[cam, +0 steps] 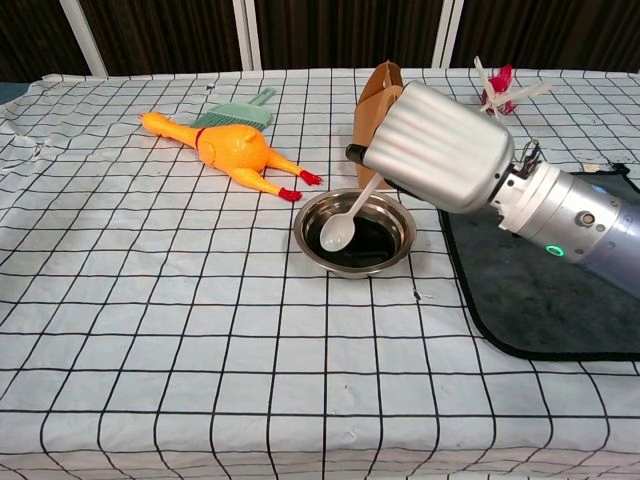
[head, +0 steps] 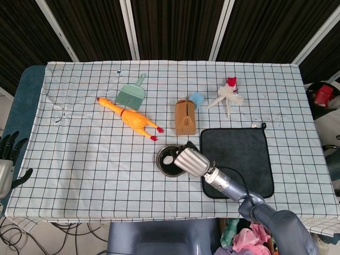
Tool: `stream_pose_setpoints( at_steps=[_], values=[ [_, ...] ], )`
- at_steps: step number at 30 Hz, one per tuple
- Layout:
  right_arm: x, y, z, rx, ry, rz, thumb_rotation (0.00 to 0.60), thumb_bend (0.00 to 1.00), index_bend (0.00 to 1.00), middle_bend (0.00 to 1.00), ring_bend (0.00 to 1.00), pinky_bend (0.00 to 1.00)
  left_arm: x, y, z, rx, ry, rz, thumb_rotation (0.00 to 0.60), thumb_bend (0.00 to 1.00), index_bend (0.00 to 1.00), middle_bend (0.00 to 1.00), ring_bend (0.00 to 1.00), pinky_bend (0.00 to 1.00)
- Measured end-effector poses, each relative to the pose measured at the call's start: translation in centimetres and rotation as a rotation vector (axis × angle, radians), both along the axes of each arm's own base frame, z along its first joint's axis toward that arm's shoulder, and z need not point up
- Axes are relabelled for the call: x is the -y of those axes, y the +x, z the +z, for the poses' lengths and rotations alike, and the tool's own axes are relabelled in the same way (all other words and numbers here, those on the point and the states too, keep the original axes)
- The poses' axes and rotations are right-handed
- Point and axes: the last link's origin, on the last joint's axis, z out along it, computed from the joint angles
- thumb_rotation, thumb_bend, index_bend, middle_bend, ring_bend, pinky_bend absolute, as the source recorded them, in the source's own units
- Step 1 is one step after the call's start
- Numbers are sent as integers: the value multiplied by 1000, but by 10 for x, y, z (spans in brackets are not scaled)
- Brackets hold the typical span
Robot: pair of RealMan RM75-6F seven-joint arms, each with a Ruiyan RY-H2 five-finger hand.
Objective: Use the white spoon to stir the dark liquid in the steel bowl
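From the head view we see the right hand [head: 192, 161] at the right edge of the bowl [head: 171, 160], its fingers closed around the handle of the spoon [head: 169, 159]. The spoon's head lies over the dark liquid [head: 168, 165] near the bowl's middle. The bowl stands on the checked cloth [head: 95, 154], just left of the dark mat [head: 239, 154], and the right forearm crosses the mat's lower left corner. Behind the bowl we find a brown bag [head: 185, 117] and, to its left, a rubber chicken [head: 131, 119] and a green dustpan [head: 132, 93]. A red-and-white item [head: 227, 94] lies near the far right. The left hand [head: 6, 154] hangs off the table's left edge, fingers apart, holding nothing.

From the chest view we see the right hand [cam: 440, 148] from its back, so the fingers are mostly hidden, yet the spoon [cam: 347, 220] slants down from under it, gripped at the handle's top. The spoon's head sits inside the bowl [cam: 354, 232], at the left part of the liquid [cam: 365, 240]; we cannot tell whether it touches the surface. The bag [cam: 375, 100] stands just behind the hand, the chicken [cam: 230, 150] to the left of the bowl.
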Motion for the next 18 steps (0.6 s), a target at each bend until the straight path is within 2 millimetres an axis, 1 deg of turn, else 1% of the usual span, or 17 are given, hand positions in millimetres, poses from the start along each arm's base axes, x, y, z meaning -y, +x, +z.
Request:
stream_pose_setpoints(
  at_steps=[4, 11, 18],
  values=[
    [3, 0, -1, -4, -8, -9, 600, 421, 672, 859, 1000, 1000, 0, 0, 0, 1, 0, 0, 600, 219, 138, 8, 0, 0],
    [11, -7, 3, -14, -30, -34, 600, 420, 676, 859, 1000, 1000, 0, 0, 0, -1, 2, 2, 600, 219, 138, 8, 0, 0],
    [11, -20, 12, -31, -39, -40, 600, 421, 679, 859, 1000, 1000, 1, 1, -1, -5, -3, -3, 600, 219, 138, 8, 0, 0]
  ],
)
